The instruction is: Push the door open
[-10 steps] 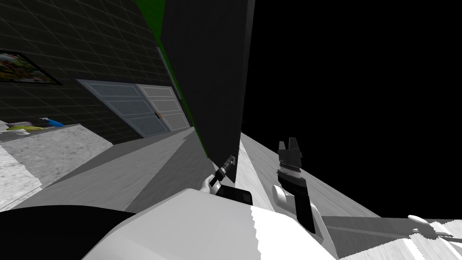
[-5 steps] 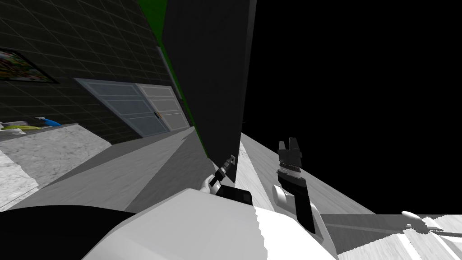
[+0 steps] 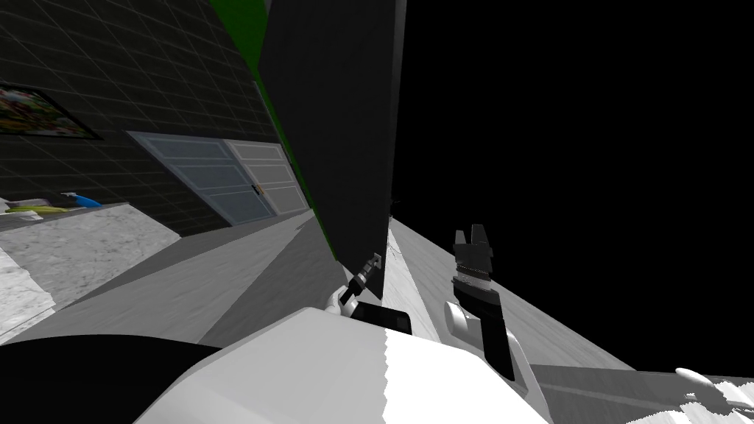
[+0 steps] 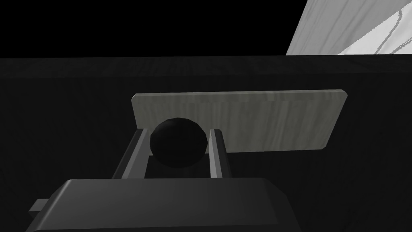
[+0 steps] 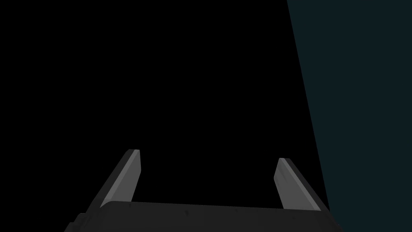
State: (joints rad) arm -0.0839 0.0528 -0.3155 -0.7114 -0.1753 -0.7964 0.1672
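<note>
dark tiled wall [image 3: 110, 66] runs along your left side, with a pale grey panelled double door [image 3: 221, 177] set low in it and a plain grey floor [image 3: 221, 272] in front. a grey speckled counter top [image 3: 74, 243] sits at the far left with a small blue thing [image 3: 88, 200] on it. the tall dark door [image 3: 339, 132] stands almost edge-on in the middle, partly swung open, with a bright green strip [image 3: 247, 37] beside it. to the right of the door is a big black area [image 3: 574, 147].

your left gripper [image 4: 178, 133] is right at the door. its two fingers are closed on the round black knob [image 4: 178, 147], one on each side, touching it. the knob sits on a pale flat plate [image 4: 273, 121] on the dark door face.

your right gripper [image 5: 209, 155] is held up beside the door, not touching anything. its fingers stand wide apart with nothing between them.
</note>
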